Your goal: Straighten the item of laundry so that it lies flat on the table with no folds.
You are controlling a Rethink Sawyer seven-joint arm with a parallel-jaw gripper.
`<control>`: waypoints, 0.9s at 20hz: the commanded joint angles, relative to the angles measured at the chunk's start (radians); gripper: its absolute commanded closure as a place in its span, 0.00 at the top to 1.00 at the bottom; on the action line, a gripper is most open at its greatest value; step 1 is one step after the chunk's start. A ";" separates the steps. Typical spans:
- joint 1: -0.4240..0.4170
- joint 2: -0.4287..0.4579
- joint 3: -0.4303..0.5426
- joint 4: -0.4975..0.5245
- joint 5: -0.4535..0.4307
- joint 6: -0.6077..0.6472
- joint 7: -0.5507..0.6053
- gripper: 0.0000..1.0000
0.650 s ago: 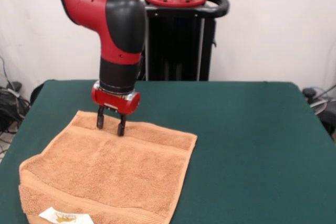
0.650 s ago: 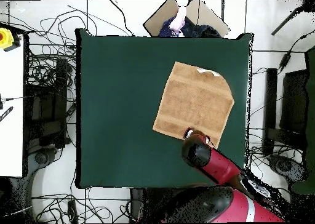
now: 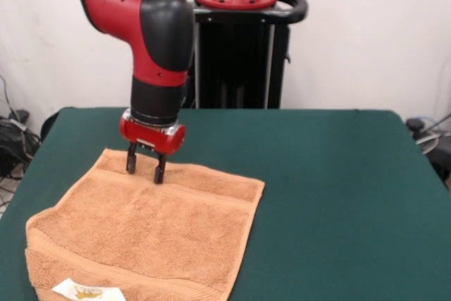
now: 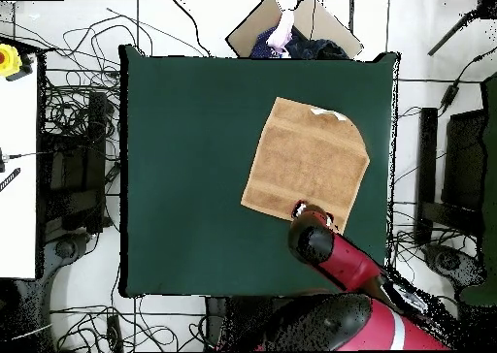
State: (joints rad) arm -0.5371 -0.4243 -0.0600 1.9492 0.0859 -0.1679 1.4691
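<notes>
The orange-tan towel (image 3: 148, 230) lies on the near left part of the green table (image 3: 338, 174). It is mostly spread out. Its near left edge is doubled over in a thick band, and the white label (image 3: 88, 292) shows at the near corner. My gripper (image 3: 145, 168) points straight down over the towel's far edge, near the far left corner. Its fingers are apart, with the tips at the cloth. In the overhead view the towel (image 4: 306, 165) lies on the right half of the table (image 4: 184, 155), with the label (image 4: 328, 114) at its top edge. My arm (image 4: 325, 252) covers the gripper there.
The robot pedestal (image 3: 239, 54) stands behind the table's far edge. In the overhead view a cardboard box (image 4: 291, 24) with cloths in it is just beyond the table's top edge. Cables lie on the floor (image 4: 78, 107) all round the table.
</notes>
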 commanded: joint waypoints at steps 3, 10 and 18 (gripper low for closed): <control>-0.028 0.079 0.114 -0.169 0.001 0.190 0.092 1.00; -0.067 0.106 0.140 -0.211 -0.024 0.276 0.063 1.00; -0.078 0.103 0.120 -0.241 -0.068 0.284 0.074 0.00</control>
State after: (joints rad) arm -0.6010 -0.4102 -0.0180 1.8279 0.0607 0.1067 1.4691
